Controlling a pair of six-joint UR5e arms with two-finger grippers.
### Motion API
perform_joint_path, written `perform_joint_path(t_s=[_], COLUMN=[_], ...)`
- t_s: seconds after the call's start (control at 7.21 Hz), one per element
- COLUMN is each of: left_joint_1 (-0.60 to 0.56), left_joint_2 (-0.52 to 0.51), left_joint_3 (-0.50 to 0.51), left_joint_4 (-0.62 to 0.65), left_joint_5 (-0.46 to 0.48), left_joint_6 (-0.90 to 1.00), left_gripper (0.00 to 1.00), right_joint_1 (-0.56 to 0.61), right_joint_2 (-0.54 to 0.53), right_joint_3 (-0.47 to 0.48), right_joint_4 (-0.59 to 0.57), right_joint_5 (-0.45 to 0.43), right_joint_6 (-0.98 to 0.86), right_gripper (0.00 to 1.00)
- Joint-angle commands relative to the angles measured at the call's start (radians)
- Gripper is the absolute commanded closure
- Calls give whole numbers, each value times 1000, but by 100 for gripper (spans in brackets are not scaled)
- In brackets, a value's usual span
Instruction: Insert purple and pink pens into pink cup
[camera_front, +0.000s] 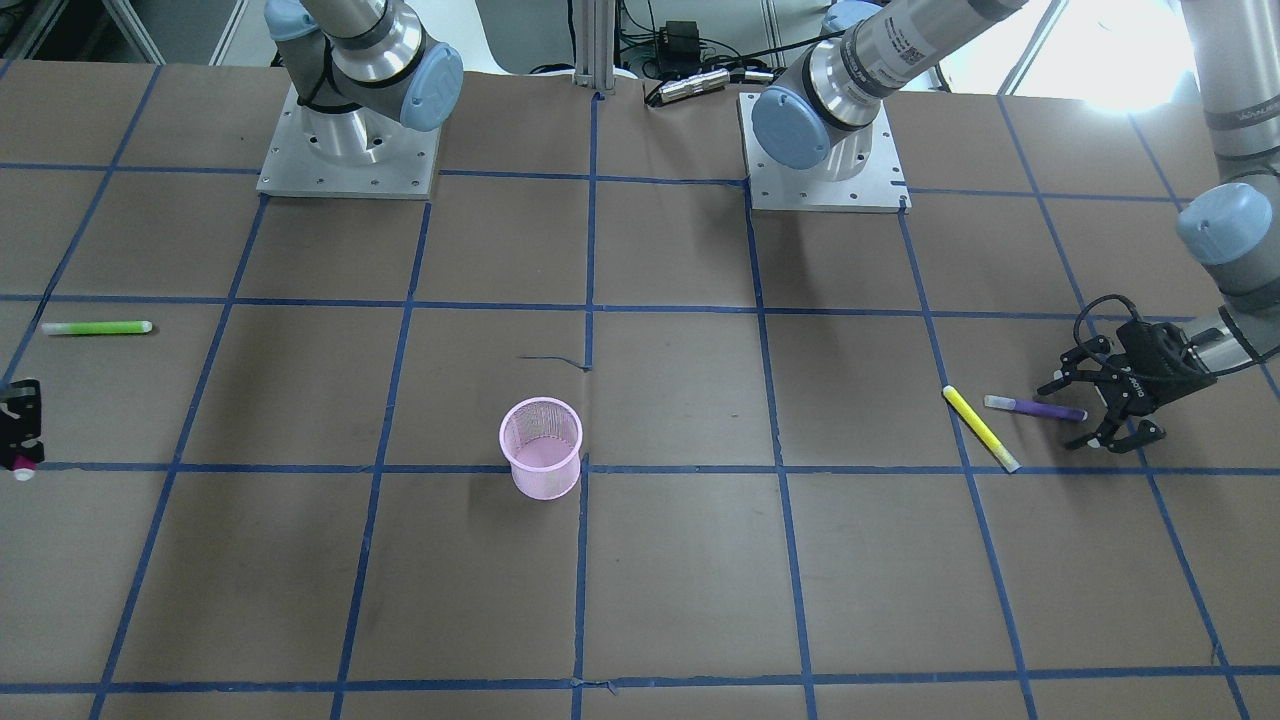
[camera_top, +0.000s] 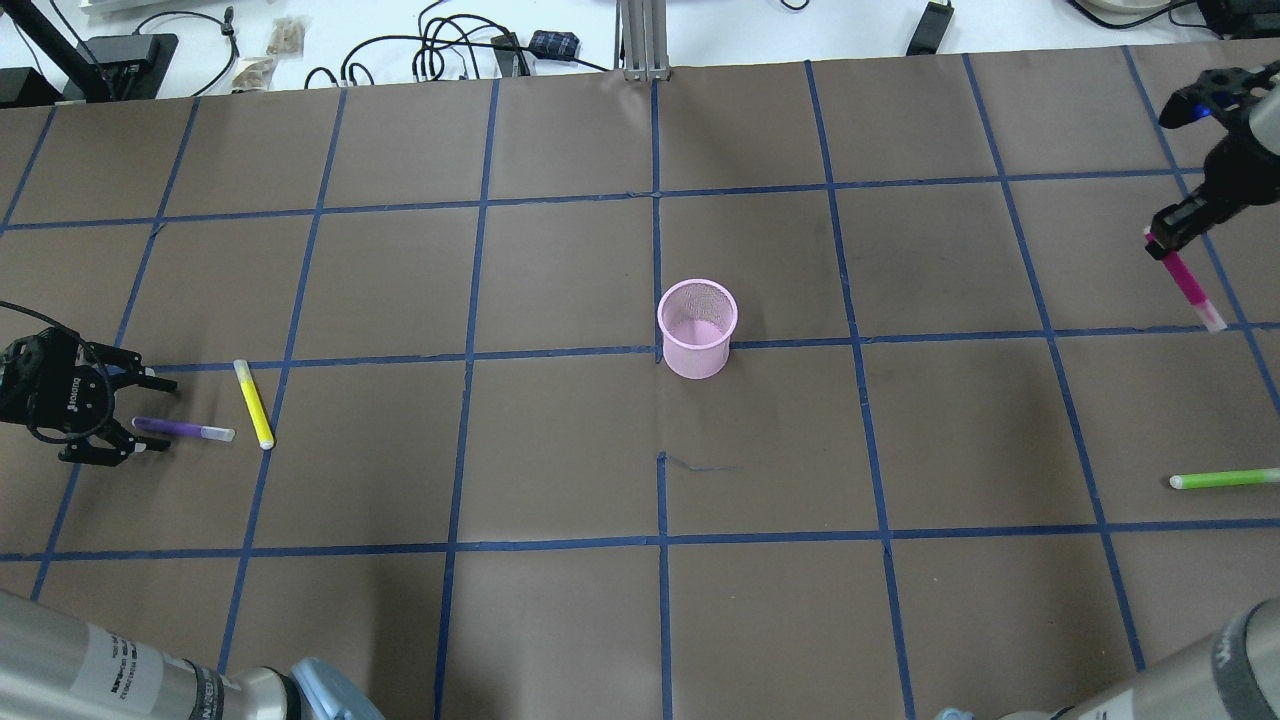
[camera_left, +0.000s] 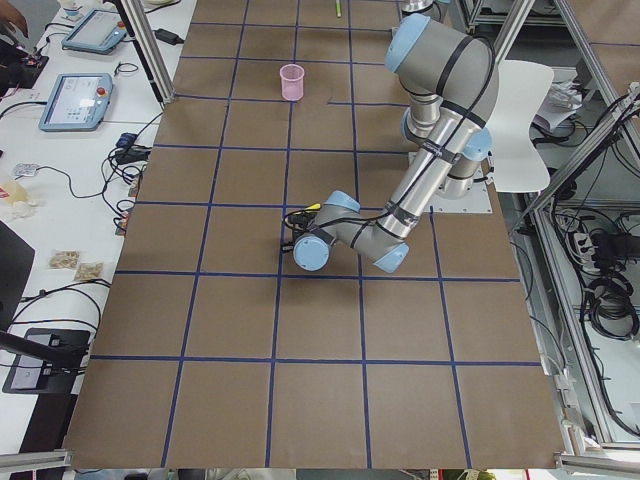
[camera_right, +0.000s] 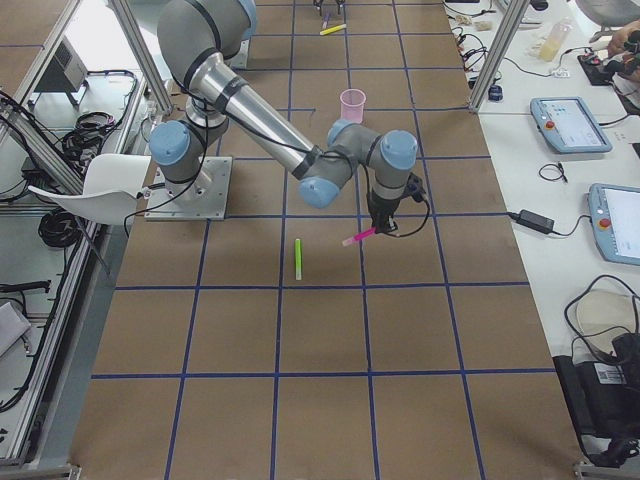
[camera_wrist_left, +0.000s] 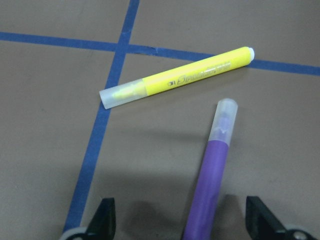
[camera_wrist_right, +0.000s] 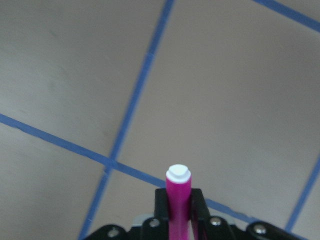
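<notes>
Pink cup (camera_top: 697, 328): pink wire-mesh, upright, mouth open, nothing inside; stands near table ctr on a blue tape line, well apart from both arms.

Purple pen (camera_top: 183, 429): lies flat on the brown paper at the robot's left end of the table. Purple barrel w/ clear cap, and the cap end points toward the yellow pen (camera_top: 253, 403), which lies just beside it, not touching.

Pink pen (camera_top: 1185, 280): magenta barrel, white tip, at the robot's far right end. It's tilted and looks clear of the table.

Left gripper (camera_top: 155, 414): fingers spread wide, low over the table. The purple pen's rear end lies btwn them, and the wrist view shows a gap on both sides, so no contact. It holds nothing.

Right gripper (camera_top: 1160, 243): fingers pinched tight on the pink pen's barrel. In the wrist view the white tip sticks out past the fingertips (camera_wrist_right: 197, 200), w/ table and tape lines beyond it.

Green pen (camera_top: 1225, 479): flat on the table on the robot's right side, nearer the robot than the right gripper, apart from it
</notes>
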Motion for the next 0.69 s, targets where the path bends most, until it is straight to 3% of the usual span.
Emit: perform_joint_path(t_s=[0.0, 0.14, 0.28, 0.55], left_joint_1=[1, 1, 1, 1], left_joint_2=[0, 9, 14, 29], left_joint_3=[3, 2, 3, 13], left_joint_4=[-24, -25, -25, -29], left_joint_5=[-1, -1, -1, 0], left_joint_6=[-13, -20, -23, -40], left_gripper=[62, 89, 100, 100], right_joint_1=[180, 278, 407, 639], right_joint_2=[-63, -84, -98, -94], right_joint_3=[1, 3, 0, 1], right_joint_4=[28, 23, -12, -258], right_joint_5=[181, 238, 239, 218], right_joint_6=[145, 207, 352, 677], right_gripper=[100, 100, 100, 100])
